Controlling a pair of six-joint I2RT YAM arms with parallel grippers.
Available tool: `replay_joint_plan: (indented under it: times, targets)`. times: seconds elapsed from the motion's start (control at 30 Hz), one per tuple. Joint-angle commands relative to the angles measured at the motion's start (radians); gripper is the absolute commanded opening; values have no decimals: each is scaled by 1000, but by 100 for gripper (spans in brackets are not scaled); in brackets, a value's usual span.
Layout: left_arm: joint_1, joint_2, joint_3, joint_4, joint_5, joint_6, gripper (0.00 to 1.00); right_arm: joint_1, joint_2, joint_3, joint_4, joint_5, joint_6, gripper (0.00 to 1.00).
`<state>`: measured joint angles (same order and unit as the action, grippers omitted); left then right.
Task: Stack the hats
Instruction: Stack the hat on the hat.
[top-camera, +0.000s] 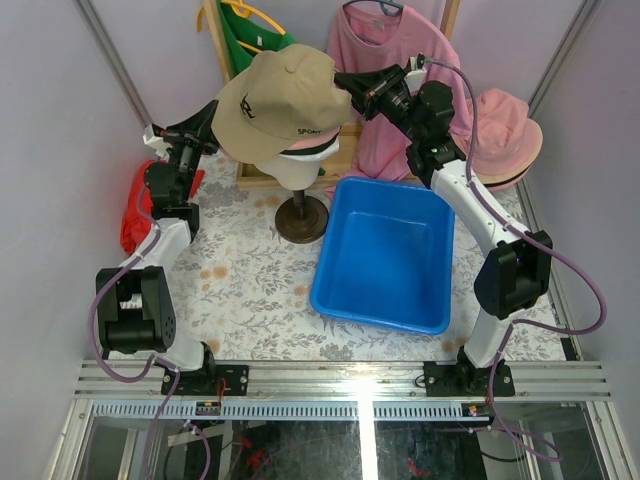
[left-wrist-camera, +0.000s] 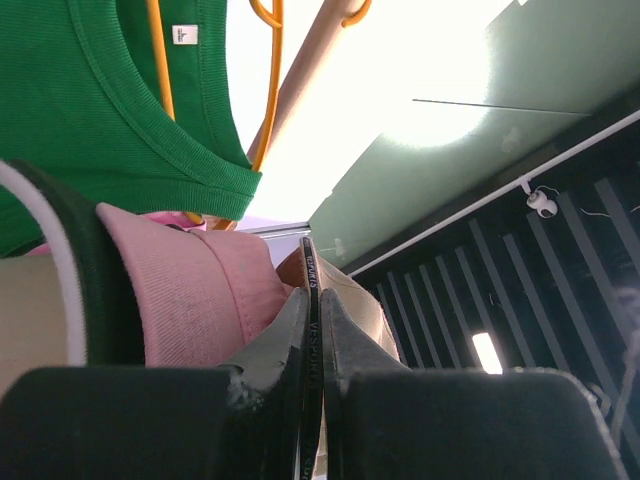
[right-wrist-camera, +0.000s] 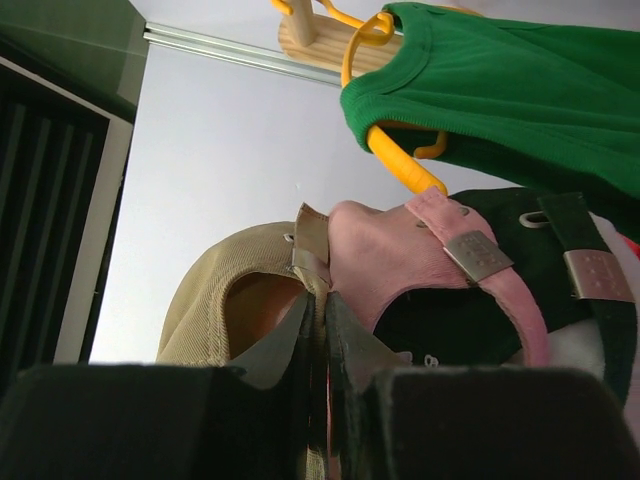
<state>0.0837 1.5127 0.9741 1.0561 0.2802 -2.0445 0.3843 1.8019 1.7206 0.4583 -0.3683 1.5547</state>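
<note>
Jaws pinch tan cap (top-camera: 285, 95), back opening rightward

From where I'm standing, the left arm (top-camera: 165, 245) and the right arm (top-camera: 470, 200) are both wearing white plastic shells between chunky black joint housings. Pale purple cables are looping loosely alongside each one. The left claw (left-wrist-camera: 311, 300) and the right claw (right-wrist-camera: 320, 305) are showing glossy black, tapered fingers. Small black base blocks (top-camera: 225, 380) are sitting bolted on a silver metal rail (top-camera: 340, 380).
</note>
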Motion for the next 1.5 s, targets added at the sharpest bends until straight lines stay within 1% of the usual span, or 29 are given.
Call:
replay_joint_plan:
  times: [0.0, 0.27, 0.53, 0.73, 0.93, 1.13, 1.23, 1.33, 1.37, 1.4, 1.47]
  targets:
    - [4, -19, -20, -38, -68, -474, 0, -7, -59, 10, -25, 13, -69, 12]
    - [5, 0, -4, -83, -54, -464, 0, -8, -63, -10, -83, 17, -130, 12]
    - [12, -14, -57, -129, -54, -460, 0, -8, -81, -56, -157, 30, -222, 12]
    - [29, -10, -67, -147, -38, -464, 0, -8, -81, -92, -181, 44, -264, 12]
    - [45, 7, -78, -139, -15, -473, 0, -8, -70, -109, -201, 55, -296, 12]
    - [59, 39, -72, -133, 5, -474, 0, -7, -45, -74, -261, 61, -346, 12]
    - [66, 59, -52, -125, 5, -458, 0, -7, -38, -74, -295, 64, -367, 12]
    - [67, 81, -23, -103, 6, -446, 0, -6, -37, -62, -292, 63, -367, 12]
    - [67, 88, -15, -93, 6, -447, 1, -6, -33, -44, -297, 63, -370, 12]
    - [66, 92, -8, -82, 3, -446, 4, -6, -29, -31, -300, 59, -371, 12]
    - [67, 95, 5, -70, -1, -442, 15, -6, -24, -13, -305, 59, -371, 12]
